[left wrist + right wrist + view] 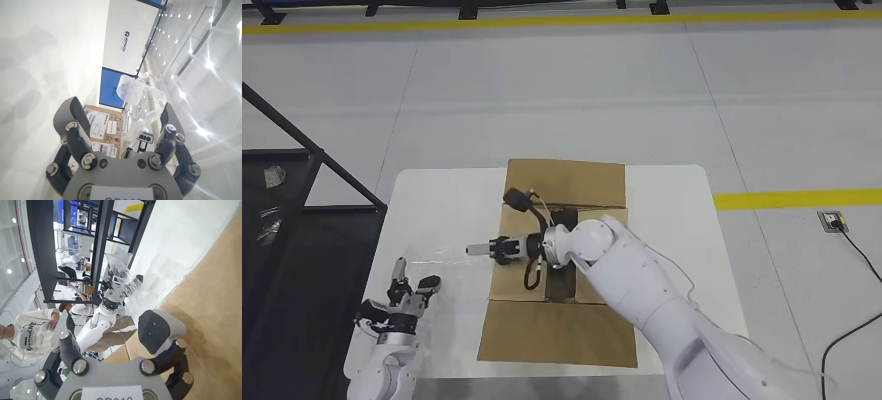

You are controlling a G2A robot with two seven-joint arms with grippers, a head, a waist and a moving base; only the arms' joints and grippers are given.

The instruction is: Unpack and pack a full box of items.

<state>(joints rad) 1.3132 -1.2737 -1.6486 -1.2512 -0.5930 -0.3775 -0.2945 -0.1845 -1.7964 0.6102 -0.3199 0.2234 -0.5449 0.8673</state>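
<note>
While the white rectangular table (pixel 672 200) bears the brown cardboard box (pixel 567 180), flaps spread, at its middle, the right gripper (pixel 480 248) hangs over the box's left edge, fingers apart and empty. The left gripper (pixel 414 281) stands near the table's front left corner, pointing up, fingers spread; a crumpled clear plastic bag (pixel 130 89) rests against one finger.

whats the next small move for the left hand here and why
Probably close the left hand on the clear plastic bag: its fingers stand open with the bag reaching between them, over the table beside the box. The right hand is open, empty.
</note>
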